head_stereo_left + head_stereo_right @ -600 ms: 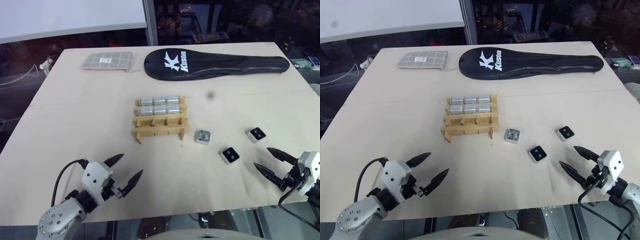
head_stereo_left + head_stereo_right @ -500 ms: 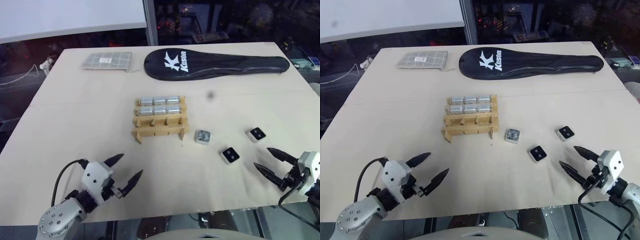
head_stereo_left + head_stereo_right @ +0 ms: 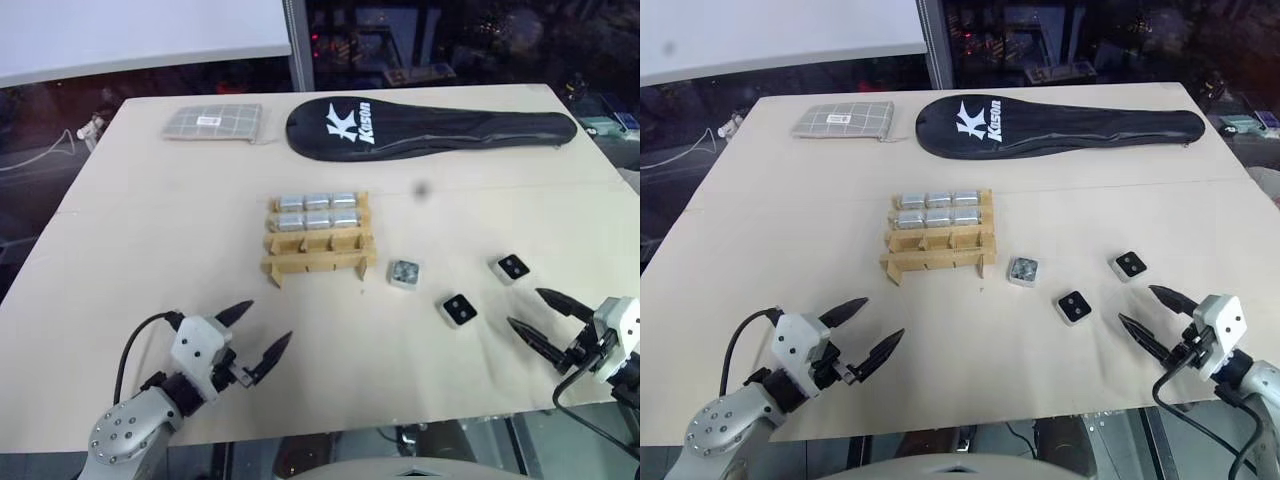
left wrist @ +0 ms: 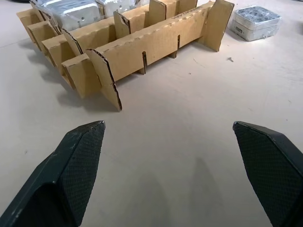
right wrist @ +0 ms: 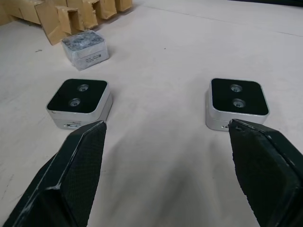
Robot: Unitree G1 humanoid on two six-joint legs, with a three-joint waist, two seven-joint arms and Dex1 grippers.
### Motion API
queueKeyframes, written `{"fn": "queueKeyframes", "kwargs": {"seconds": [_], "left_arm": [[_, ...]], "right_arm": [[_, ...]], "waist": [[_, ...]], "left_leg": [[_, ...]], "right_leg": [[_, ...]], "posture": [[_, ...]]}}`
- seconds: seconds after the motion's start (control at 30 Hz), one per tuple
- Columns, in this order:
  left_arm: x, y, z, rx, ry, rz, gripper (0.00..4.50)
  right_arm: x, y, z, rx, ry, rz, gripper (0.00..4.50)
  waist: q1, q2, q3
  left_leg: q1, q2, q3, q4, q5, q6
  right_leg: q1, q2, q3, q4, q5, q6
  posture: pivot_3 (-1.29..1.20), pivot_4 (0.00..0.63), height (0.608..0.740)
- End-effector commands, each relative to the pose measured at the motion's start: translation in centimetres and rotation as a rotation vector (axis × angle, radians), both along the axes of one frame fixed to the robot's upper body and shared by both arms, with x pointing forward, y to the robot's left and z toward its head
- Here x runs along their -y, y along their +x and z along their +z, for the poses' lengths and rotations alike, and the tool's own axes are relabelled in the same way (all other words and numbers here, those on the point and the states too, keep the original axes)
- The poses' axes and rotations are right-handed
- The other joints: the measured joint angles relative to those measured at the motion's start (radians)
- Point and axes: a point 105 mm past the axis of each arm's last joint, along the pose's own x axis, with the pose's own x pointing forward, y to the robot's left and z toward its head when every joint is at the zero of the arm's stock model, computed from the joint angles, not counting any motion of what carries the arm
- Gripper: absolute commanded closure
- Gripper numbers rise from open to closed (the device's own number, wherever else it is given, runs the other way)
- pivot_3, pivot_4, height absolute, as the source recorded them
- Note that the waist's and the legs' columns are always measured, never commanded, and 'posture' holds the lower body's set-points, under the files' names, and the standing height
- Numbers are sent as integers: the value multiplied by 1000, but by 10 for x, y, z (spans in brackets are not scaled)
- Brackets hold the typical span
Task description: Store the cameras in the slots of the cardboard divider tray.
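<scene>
3 loose cameras (image 3: 459, 310) right of divider tray (image 3: 318, 251) (partly full)

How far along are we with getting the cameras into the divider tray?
Done: six silvery cameras fill the cardboard tray's two far rows. In hand: nothing; left gripper and right gripper are open. Left: the grey camera and two black-faced cameras on the table.

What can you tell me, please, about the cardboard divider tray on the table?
The cardboard divider tray is tan-brown, built of crossed notched strips standing upright on the table. Its two far rows hold six silvery blocks; the near row looks empty. A silvery grey camera lies just off its near right corner, not touching.
</scene>
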Motion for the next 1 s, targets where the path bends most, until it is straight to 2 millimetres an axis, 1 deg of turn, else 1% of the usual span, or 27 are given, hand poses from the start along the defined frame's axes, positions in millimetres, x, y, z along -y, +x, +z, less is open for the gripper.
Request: {"fn": "queueKeyframes", "kwargs": {"seconds": [0.03, 0.1, 0.2, 0.27, 0.37, 0.53, 0.67, 0.77, 0.87, 0.93, 1.0], "left_arm": [[6, -1, 10, 39, 8, -23, 22], [7, 0, 11, 51, 31, -48, 22], [13, 3, 18, 43, -15, -113, 22], [19, 5, 24, 57, -16, -171, 22], [28, 6, 31, 27, -42, -282, 22], [35, 6, 41, 4, -11, -467, 22], [36, 10, 54, 8, -11, -542, 22], [35, 13, 62, 10, 1, -573, 22], [36, 12, 66, 4, -41, -581, 22], [36, 8, 63, -11, -23, -604, 0], [36, 8, 64, -7, -37, -600, 0]], "right_arm": [[0, 3, 10, 50, -16, -29, 419], [5, 9, 8, 41, -35, -91, 419], [9, 17, 2, 1, -56, -162, 419], [7, 21, 1, -5, -74, -159, 419], [9, 32, 0, -19, -83, -182, 419], [6, 52, 2, -23, -59, -199, 419], [8, 64, 5, -20, -32, -231, 419], [10, 66, 4, -28, -33, -230, 419], [12, 68, 3, -37, -26, -236, 419], [12, 68, 3, -39, -29, -231, 932], [11, 67, 1, -57, -30, -223, 1603]], "waist": [[0, 0, 0], [0, 0, 0], [0, 0, 0], [0, 0, 0], [0, 0, 0], [-2, 0, 0], [-1, 0, 0], [0, 0, 0], [-1, 0, 0], [-2, 0, 0], [-3, 0, 0]], "left_leg": [[0, 0, 0, 0, 0, 0], [0, 0, 0, 0, 0, 0], [0, 0, 1, 0, 0, 0], [0, 0, 1, 0, 0, 0], [0, 0, 1, 0, 0, 0], [0, 0, 3, 0, 0, 0], [-1, -1, 3, 0, 0, 0], [-1, -1, 3, 0, 0, 0], [-1, -1, 2, 0, 0, 0], [-1, -1, 3, 0, 0, 0], [0, -1, 4, 0, 0, 0]], "right_leg": [[0, 0, 0, 0, 0, 0], [0, 0, 0, 0, 0, 0], [-1, 0, 1, 0, 0, 0], [-1, 1, 1, 0, 0, 0], [-1, 1, 1, 0, 0, 0], [-2, 1, 2, 0, 0, -1], [-2, 2, 3, 0, 1, -1], [-2, 2, 3, 0, 1, -2], [-2, 2, 4, 0, 1, -1], [-2, 2, 5, 0, 1, -1], [-2, 2, 6, 0, 1, -1]], "posture": [[0, 150, 740], [0, 150, 740], [0, 150, 740], [0, 150, 740], [0, 150, 740], [0, 150, 740], [0, 150, 740], [0, 150, 740], [0, 150, 740], [0, 150, 740], [0, 150, 740]]}}
